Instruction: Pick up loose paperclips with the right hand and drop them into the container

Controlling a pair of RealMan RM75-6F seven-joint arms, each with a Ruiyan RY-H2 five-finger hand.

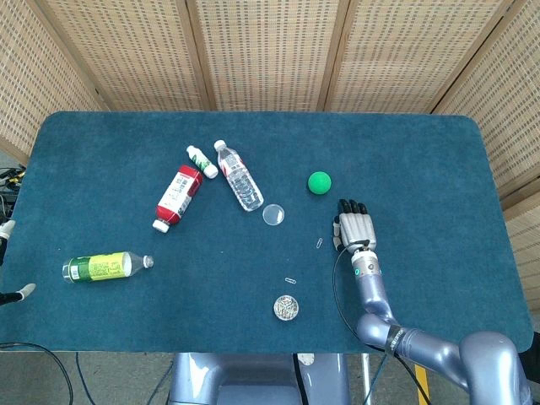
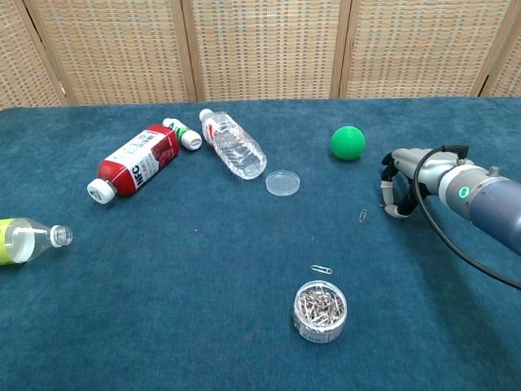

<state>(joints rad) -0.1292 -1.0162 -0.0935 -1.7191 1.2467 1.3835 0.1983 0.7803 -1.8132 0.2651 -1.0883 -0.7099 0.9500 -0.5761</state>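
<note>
Blue felt covers the table (image 1: pixel 439 152), with woven cane screens (image 1: pixel 270 51) standing behind it. Nearest the robot sits the container (image 2: pixel 320 310) — a small clear tub already heaped with paperclips. Just beyond it lies one loose clip (image 2: pixel 321 270), flat on the felt. Farther out and to the right a second clip (image 2: pixel 363 215) lies just beside the right hand (image 2: pixel 396 192), which hangs low over the cloth with fingers curled downward, thumb and fingertip closed together on another clip, its end just showing; whether the tips touch the felt I cannot tell. The left hand is not clearly seen in either view.

A clip will be nearly weightless, stiff, thin and slick, and it lies flush in the nap — so it looks hard to get under. A pinch between thumb and fingertip across the narrow wire loops, pressing a little into the soft felt, seems the best hold; a loose pinch would likely let it skate away.

Past the hand sit a clear lid (image 2: pixel 282 182) and a green ball (image 2: pixel 348 142). Far left lie a clear bottle (image 2: pixel 233 144), a red bottle (image 2: pixel 134 161), a small white bottle (image 2: pixel 182 134) and, near the edge, a yellow-green bottle (image 2: pixel 28 239).
</note>
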